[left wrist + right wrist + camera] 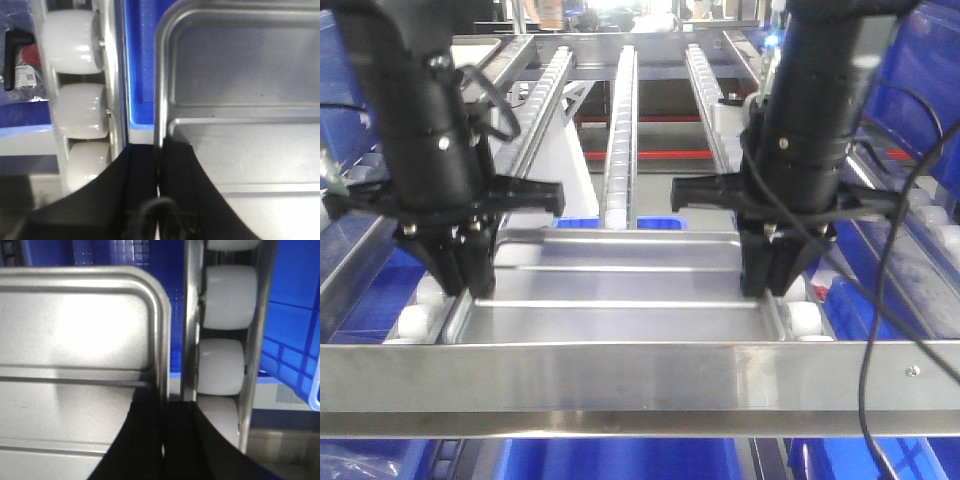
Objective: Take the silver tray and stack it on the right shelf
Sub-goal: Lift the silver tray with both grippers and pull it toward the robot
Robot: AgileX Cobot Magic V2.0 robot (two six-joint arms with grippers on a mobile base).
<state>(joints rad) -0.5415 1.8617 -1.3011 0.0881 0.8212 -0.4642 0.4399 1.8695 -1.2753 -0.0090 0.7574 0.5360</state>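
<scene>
The silver tray [620, 290] is shiny and shallow, with two ribs along its floor. It sits level just behind the steel front bar [620, 375] of a roller rack, and that bar's screw [912, 370] is near its right end. My left gripper [470, 285] is shut on the tray's left rim [159, 100], one finger inside the rim and one outside. My right gripper [770, 285] is shut the same way on the right rim [162, 340]. In the wrist views the tray floor [240, 90] [75, 330] fills the inner side. The right shelf is in view.
White rollers [75, 40] [230, 295] run close beside each held rim. A middle roller lane [620, 130] leads away behind the tray. Blue bins [620, 460] sit below and on both sides. A black cable [880, 300] hangs by the right arm.
</scene>
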